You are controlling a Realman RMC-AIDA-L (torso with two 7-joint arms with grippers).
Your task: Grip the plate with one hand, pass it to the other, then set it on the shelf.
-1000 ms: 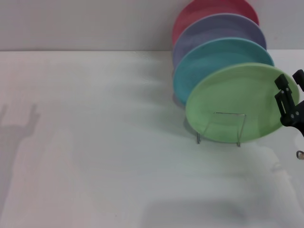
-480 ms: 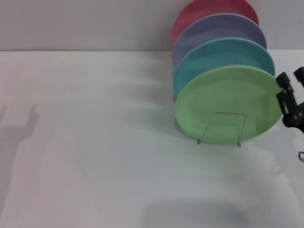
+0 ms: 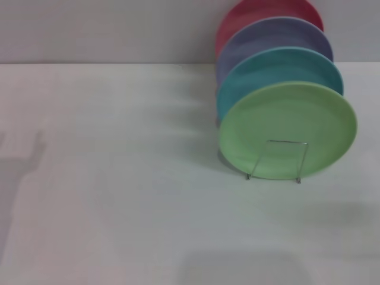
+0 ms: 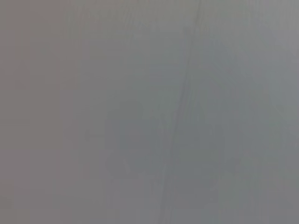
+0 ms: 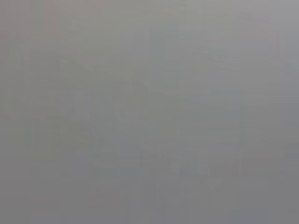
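Note:
The light green plate (image 3: 288, 129) stands on edge at the front of the silver wire shelf (image 3: 278, 160), leaning back against the row of plates behind it. Nothing touches it. Neither gripper shows in the head view. The left wrist view and the right wrist view show only a plain grey surface, with no fingers and no plate in them.
Behind the green plate stand a turquoise-blue plate (image 3: 270, 68), a lavender plate (image 3: 279, 35) and a red plate (image 3: 261, 12) in the same shelf. The white table (image 3: 119, 178) spreads to the left and front. A grey wall runs along the back.
The right gripper, which was at the green plate's right edge, has let go and moved out of view to the right. The plate went from tilted to standing upright in the shelf.

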